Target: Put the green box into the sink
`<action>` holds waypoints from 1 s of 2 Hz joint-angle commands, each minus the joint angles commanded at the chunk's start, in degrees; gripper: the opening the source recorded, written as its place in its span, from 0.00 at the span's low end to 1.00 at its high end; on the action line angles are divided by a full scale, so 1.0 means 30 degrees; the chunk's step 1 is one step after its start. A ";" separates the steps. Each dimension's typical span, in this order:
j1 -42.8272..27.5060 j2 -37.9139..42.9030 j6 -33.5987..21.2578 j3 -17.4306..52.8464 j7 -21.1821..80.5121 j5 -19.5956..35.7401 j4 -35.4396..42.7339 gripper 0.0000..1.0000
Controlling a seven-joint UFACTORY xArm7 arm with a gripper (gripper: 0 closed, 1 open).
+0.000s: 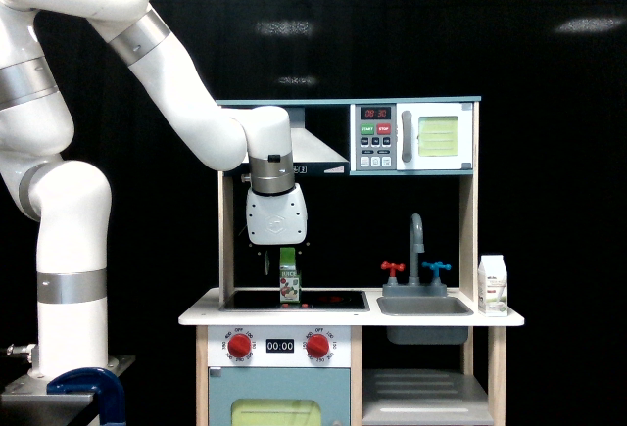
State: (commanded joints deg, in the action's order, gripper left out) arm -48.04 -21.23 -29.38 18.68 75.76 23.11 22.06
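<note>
The green box (289, 285) stands upright on the black stovetop (333, 300), a small light-green carton with a white band and a dark picture. My gripper (280, 261) hangs at a slant over it, open. One dark finger (265, 263) shows just to the left of the box top with a gap between them, and the other finger is in front of the box top's right edge. The sink (423, 306) is a grey basin to the exterior view's right of the stove, with a grey curved tap (416, 238) and red and blue handles.
A white milk carton (492, 286) stands on the counter right of the sink. A hood (313, 152) and a microwave (411, 137) hang over the counter, limiting headroom. Wooden side posts (226, 240) frame the kitchen. Red knobs (316, 346) sit on the front panel.
</note>
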 joint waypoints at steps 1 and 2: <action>-0.1342 0.2222 0.0985 -0.0542 -0.0128 0.1665 0.1380 1.00; -0.1612 0.3081 0.1203 -0.0665 0.0131 0.2328 0.1973 0.00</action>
State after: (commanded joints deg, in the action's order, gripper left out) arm -52.88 -11.99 -25.77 16.69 76.15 30.09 27.98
